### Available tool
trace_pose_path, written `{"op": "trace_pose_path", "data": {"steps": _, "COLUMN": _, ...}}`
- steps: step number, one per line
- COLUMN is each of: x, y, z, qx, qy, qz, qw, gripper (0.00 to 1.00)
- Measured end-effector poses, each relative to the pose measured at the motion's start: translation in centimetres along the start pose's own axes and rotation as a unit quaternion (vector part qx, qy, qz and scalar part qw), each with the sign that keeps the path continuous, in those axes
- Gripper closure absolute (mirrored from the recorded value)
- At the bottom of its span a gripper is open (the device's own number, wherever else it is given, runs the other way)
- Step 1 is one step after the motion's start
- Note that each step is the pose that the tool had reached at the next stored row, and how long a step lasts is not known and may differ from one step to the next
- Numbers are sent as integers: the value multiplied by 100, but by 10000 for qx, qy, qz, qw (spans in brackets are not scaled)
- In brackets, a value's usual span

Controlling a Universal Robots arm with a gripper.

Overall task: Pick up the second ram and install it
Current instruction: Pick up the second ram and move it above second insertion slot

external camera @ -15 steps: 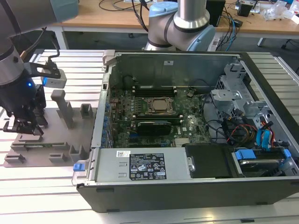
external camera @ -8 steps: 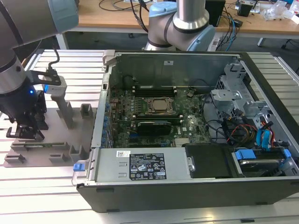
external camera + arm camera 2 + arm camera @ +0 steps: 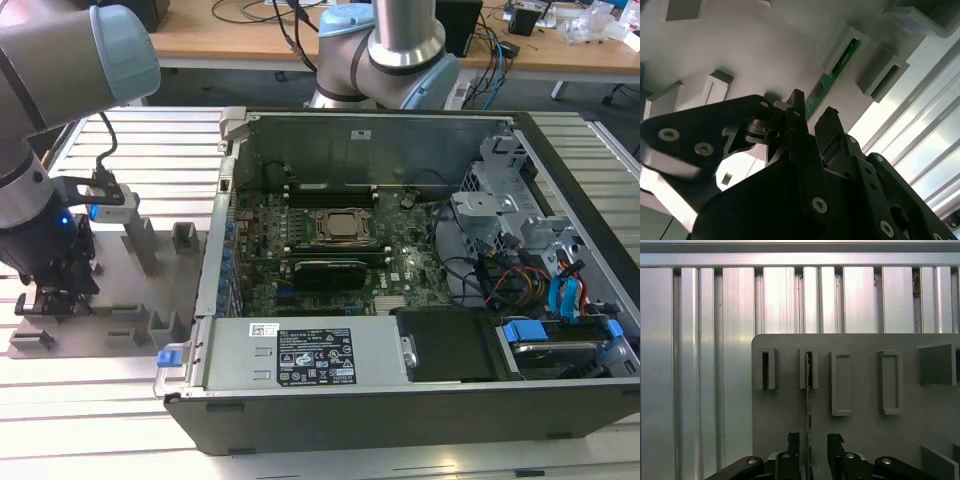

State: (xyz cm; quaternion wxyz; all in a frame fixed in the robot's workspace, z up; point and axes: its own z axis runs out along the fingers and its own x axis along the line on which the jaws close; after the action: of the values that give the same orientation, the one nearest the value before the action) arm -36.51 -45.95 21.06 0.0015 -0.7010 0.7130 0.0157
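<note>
End effector [image 3: 814, 440] spread astride the second ram [image 3: 809, 390] — clear gaps beside both faces.

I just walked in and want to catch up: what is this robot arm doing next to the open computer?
The arm's gripper is down over the grey fixture plate, which lies to the exterior view's left of the open computer case. The second ram stands on edge in a slot block on that plate. The open fingers sit on either side of it with a gap showing. The stick is not lifted, so it is not yet in the motherboard.
</note>
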Motion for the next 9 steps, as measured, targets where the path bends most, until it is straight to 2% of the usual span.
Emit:
{"op": "trace_pose_path", "data": {"steps": 1, "x": 3, "y": 5, "z": 58, "qx": 0, "qy": 0, "qz": -1, "qw": 10000, "gripper": 64}}
{"op": "trace_pose_path", "data": {"steps": 7, "x": 3, "y": 8, "z": 70, "qx": 0, "qy": 0, "qz": 0, "qw": 10000, "gripper": 64}}
{"op": "trace_pose_path", "data": {"steps": 9, "x": 3, "y": 8, "z": 72, "qx": 0, "qy": 0, "qz": 0, "qw": 10000, "gripper": 78}}
